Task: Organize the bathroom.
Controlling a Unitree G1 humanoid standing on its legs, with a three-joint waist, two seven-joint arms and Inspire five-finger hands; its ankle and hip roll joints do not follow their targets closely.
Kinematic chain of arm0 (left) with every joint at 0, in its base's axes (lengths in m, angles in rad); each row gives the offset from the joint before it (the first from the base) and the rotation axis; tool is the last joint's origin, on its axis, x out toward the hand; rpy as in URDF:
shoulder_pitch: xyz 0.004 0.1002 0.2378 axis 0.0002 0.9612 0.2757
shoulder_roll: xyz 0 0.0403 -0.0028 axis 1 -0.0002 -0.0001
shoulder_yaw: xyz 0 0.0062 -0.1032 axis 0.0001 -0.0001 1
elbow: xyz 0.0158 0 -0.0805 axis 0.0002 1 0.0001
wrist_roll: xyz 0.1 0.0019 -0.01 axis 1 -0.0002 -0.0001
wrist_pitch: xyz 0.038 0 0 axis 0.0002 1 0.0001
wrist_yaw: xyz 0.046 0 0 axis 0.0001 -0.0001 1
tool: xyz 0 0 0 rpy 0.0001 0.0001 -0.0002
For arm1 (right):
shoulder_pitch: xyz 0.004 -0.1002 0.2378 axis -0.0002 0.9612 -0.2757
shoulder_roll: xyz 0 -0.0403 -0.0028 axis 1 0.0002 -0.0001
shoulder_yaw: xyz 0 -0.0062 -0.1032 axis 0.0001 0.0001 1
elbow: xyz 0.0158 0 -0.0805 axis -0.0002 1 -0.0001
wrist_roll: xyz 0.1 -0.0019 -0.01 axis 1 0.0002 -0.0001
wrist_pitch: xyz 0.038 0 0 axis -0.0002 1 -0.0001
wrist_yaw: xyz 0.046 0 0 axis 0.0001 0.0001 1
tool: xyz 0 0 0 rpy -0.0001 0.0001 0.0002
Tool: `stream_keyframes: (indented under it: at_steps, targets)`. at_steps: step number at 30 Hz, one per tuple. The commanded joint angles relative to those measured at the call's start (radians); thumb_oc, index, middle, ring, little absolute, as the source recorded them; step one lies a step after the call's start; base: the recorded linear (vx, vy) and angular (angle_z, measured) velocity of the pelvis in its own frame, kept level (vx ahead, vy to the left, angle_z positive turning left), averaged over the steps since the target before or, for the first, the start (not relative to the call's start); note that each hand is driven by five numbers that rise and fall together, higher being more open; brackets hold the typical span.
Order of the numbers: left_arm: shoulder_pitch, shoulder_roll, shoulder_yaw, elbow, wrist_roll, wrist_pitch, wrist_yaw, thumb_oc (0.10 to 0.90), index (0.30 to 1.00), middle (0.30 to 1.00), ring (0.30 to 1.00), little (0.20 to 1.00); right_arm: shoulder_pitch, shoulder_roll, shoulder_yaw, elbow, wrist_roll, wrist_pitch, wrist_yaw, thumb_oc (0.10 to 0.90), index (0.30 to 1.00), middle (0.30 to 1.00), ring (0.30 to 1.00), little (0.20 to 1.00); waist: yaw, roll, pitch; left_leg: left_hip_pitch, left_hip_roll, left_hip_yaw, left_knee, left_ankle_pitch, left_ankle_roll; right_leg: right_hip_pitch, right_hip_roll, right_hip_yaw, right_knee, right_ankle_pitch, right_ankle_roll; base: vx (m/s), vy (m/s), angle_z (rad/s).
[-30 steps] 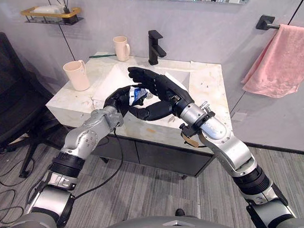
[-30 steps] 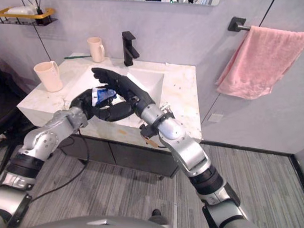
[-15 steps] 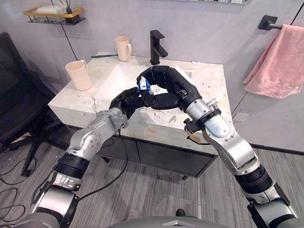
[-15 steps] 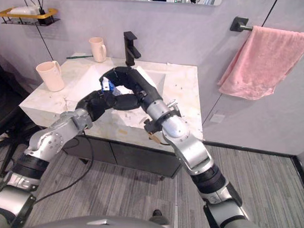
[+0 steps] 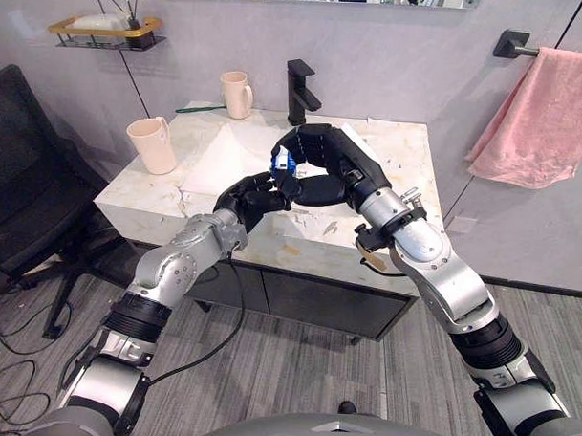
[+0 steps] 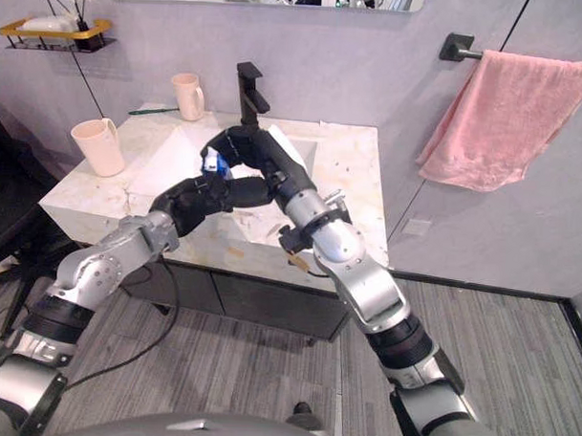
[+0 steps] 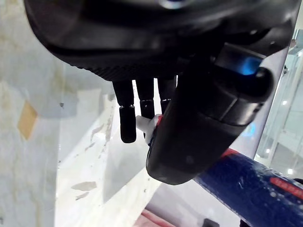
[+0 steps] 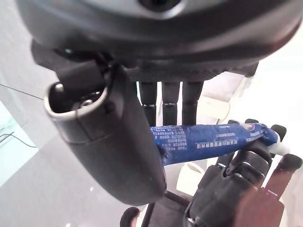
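Observation:
A blue toothpaste tube (image 5: 281, 161) hangs over the white sink basin (image 5: 221, 156), and my right hand (image 5: 324, 158) is curled round it from above. In the right wrist view the tube (image 8: 203, 137) lies pinched between thumb (image 8: 113, 142) and fingers. My left hand (image 5: 251, 199) holds the tube at its white cap end. Its fingers are only slightly open near the cap. The left wrist view shows the tube (image 7: 251, 182) passing behind the thumb (image 7: 199, 123).
A pink cup (image 5: 150, 143) stands on the marble counter (image 5: 398, 155) at the left. A second cup (image 5: 236, 92) and a green toothbrush (image 5: 199, 107) lie behind it, beside the black faucet (image 5: 297, 89). A pink towel (image 5: 553, 117) hangs right; a black chair (image 5: 24, 190) stands left.
My right hand closed round the tube and lifted it slightly right. My left hand, which was curled on the tube, has opened its fingers slightly.

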Motion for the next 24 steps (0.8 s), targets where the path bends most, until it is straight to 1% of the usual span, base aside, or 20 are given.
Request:
stream_keyframes:
  at_steps: [1,2,5,11,12,14,15,16,17,18,21,24]
  targets:
    - [-0.125,0.056,0.085,-0.062,0.091,-0.085,-0.076,0.800,0.900,0.900,0.900,0.900,-0.045,0.037,-0.010,-0.140,0.067,-0.120,0.037,0.400,0.300,0.300,0.300,0.300,0.019,0.010,-0.055,0.062,0.011,0.021,0.037,-0.103,0.013,0.014,0.025,-0.019,-0.002,-0.110,-0.001,0.00,0.000,0.00]
    - [-0.108,0.067,0.094,-0.078,0.121,-0.085,-0.091,0.800,0.900,0.900,0.900,0.900,-0.035,0.030,-0.019,-0.146,0.070,-0.124,0.035,0.400,0.300,0.300,0.300,0.300,0.022,0.011,-0.053,0.060,0.013,0.022,0.036,-0.102,0.012,0.013,0.025,-0.020,-0.002,-0.110,-0.001,0.00,0.000,0.00]
    - [-0.084,0.087,0.113,-0.109,0.143,-0.099,-0.107,0.800,0.900,0.900,0.900,0.900,-0.019,0.019,-0.034,-0.152,0.073,-0.134,0.032,0.400,0.300,0.300,0.300,0.300,0.029,0.011,-0.052,0.058,0.013,0.018,0.037,-0.102,0.012,0.015,0.022,-0.026,-0.002,-0.111,-0.002,-0.01,0.000,0.06]
    - [-0.067,0.138,0.155,-0.162,0.189,-0.130,-0.112,0.800,0.900,0.900,0.900,0.900,0.006,0.009,-0.052,-0.166,0.077,-0.139,0.032,0.400,0.300,0.300,0.300,0.300,0.038,0.014,-0.054,0.054,0.013,0.014,0.031,-0.098,0.010,0.014,0.020,-0.036,-0.002,-0.111,-0.002,-0.01,0.007,0.07]
    - [-0.067,0.149,0.160,-0.174,0.231,-0.159,-0.114,0.800,0.900,0.900,0.900,0.900,0.009,0.009,-0.053,-0.170,0.078,-0.138,0.032,0.400,0.300,0.300,0.300,0.300,0.040,0.015,-0.054,0.055,0.013,0.013,0.030,-0.099,0.011,0.015,0.018,-0.038,-0.002,-0.112,-0.001,0.00,0.011,0.04]
    - [-0.075,0.169,0.167,-0.192,0.286,-0.193,-0.093,0.800,0.900,0.900,0.900,0.900,0.010,0.007,-0.056,-0.175,0.079,-0.133,0.027,0.400,0.300,0.300,0.300,0.300,0.042,0.015,-0.055,0.054,0.012,0.011,0.029,-0.099,0.011,0.015,0.016,-0.040,-0.002,-0.112,0.000,-0.01,0.007,0.05]
    - [-0.082,0.187,0.177,-0.207,0.352,-0.230,-0.078,0.800,0.900,0.900,0.900,0.900,0.011,0.007,-0.058,-0.178,0.081,-0.132,0.023,0.400,0.300,0.300,0.300,0.300,0.046,0.014,-0.055,0.047,0.012,0.012,0.030,-0.092,0.012,0.008,0.015,-0.041,-0.002,-0.104,-0.003,0.00,0.008,0.05]
    - [-0.084,0.193,0.181,-0.212,0.367,-0.238,-0.066,0.800,0.900,0.900,0.900,0.900,0.013,0.006,-0.060,-0.178,0.081,-0.131,0.023,0.400,0.300,0.300,0.300,0.300,0.046,0.015,-0.057,0.051,0.012,0.011,0.027,-0.099,0.012,0.012,0.014,-0.043,-0.002,-0.112,0.000,-0.03,-0.002,0.07]
    - [-0.088,0.203,0.187,-0.220,0.393,-0.252,-0.062,0.800,0.900,0.900,0.900,0.900,0.013,0.006,-0.062,-0.179,0.082,-0.131,0.022,0.400,0.300,0.300,0.300,0.300,0.048,0.013,-0.057,0.046,0.012,0.012,0.028,-0.093,0.012,0.008,0.014,-0.042,-0.002,-0.105,-0.003,0.01,0.002,0.11]
    - [-0.109,0.249,0.216,-0.251,0.447,-0.281,-0.031,0.800,0.900,0.900,0.900,0.900,0.013,0.002,-0.066,-0.183,0.086,-0.125,0.014,0.400,0.300,0.300,0.300,0.300,0.054,0.012,-0.061,0.044,0.012,0.009,0.027,-0.093,0.011,0.005,0.013,-0.046,-0.002,-0.105,-0.003,-0.02,-0.008,0.16]
    - [-0.124,0.296,0.251,-0.281,0.460,-0.283,0.027,0.800,0.900,0.900,0.900,0.900,0.016,-0.002,-0.070,-0.193,0.084,-0.123,0.008,0.400,0.300,0.300,0.300,0.300,0.063,0.011,-0.065,0.040,0.014,0.006,0.026,-0.094,0.009,0.002,0.012,-0.052,-0.002,-0.106,-0.003,0.00,-0.004,0.11]
    - [-0.094,0.359,0.329,-0.304,0.432,-0.255,0.055,0.800,0.900,0.900,0.900,0.900,0.035,-0.014,-0.082,-0.223,0.079,-0.123,0.002,0.400,0.300,0.300,0.300,0.300,0.076,0.010,-0.068,0.033,0.016,0.002,0.027,-0.094,0.004,-0.003,0.011,-0.059,-0.002,-0.107,-0.002,0.00,-0.001,0.01]
